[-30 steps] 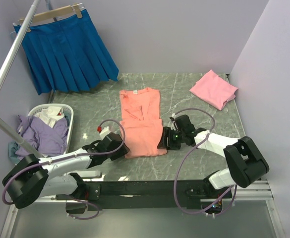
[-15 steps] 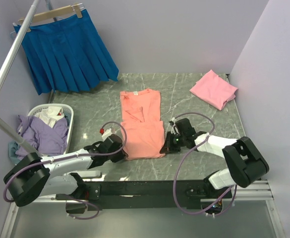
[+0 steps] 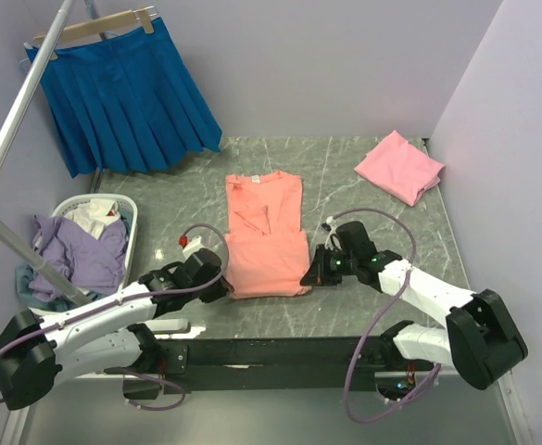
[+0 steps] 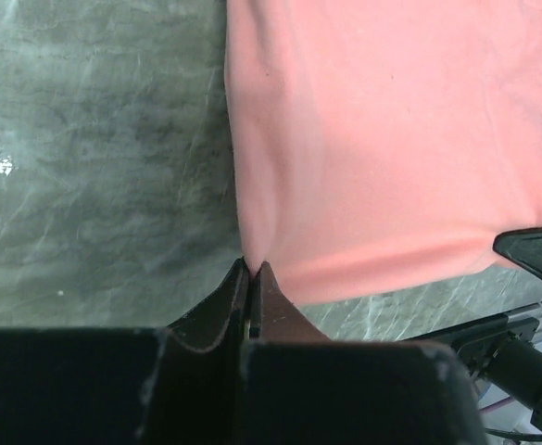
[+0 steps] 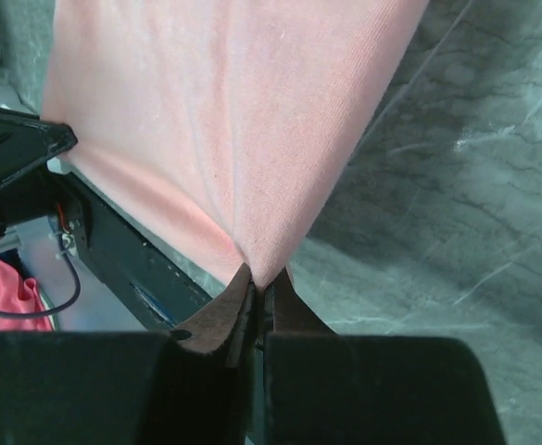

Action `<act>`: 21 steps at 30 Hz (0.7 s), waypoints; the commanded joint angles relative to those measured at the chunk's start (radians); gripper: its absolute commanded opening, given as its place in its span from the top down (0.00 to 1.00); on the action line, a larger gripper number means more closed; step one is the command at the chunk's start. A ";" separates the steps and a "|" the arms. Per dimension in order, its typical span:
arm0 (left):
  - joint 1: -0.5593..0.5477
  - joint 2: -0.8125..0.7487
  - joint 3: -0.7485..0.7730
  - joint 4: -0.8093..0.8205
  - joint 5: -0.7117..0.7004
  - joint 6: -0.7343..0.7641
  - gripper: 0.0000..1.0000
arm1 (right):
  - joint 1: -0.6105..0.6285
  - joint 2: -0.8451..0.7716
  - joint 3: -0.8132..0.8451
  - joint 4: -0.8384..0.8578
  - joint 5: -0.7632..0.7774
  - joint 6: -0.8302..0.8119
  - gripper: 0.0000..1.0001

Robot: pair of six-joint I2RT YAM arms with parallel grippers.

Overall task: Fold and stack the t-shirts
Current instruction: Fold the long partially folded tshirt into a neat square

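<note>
A salmon-orange t-shirt (image 3: 265,236) lies lengthwise in the middle of the table, sides folded in, collar at the far end. My left gripper (image 3: 222,289) is shut on its near left corner; in the left wrist view the cloth (image 4: 372,139) puckers into the closed left gripper (image 4: 253,268). At the near right corner my right gripper (image 3: 310,275) is shut too, with the fabric (image 5: 224,120) pinched in the right gripper (image 5: 262,275). A lighter pink t-shirt (image 3: 399,166) lies folded at the far right.
A white laundry basket (image 3: 130,226) holding purple and white clothes stands at the left. A bright blue pleated skirt (image 3: 127,97) hangs on a hanger at the back left. A slanted white pole (image 3: 20,111) crosses the left side. Walls close in on three sides.
Both grippers have closed on the near corners of the salmon-orange t-shirt. The near hem has lifted slightly and both arms have shifted a little toward the near edge.
</note>
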State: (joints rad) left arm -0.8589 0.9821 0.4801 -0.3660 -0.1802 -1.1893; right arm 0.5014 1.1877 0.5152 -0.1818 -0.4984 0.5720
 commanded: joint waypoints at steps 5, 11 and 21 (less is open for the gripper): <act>0.000 0.061 0.196 -0.132 -0.079 0.071 0.99 | 0.002 -0.040 0.147 -0.120 0.034 -0.047 1.00; 0.015 0.193 0.392 -0.188 -0.191 0.128 0.99 | -0.011 0.073 0.319 -0.154 0.054 -0.096 0.99; 0.250 0.424 0.621 -0.044 -0.133 0.327 0.99 | -0.084 0.377 0.649 -0.162 0.032 -0.156 0.98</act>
State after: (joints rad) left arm -0.6968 1.3365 0.9844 -0.4911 -0.3161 -0.9813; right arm 0.4496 1.4761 1.0245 -0.3386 -0.4553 0.4583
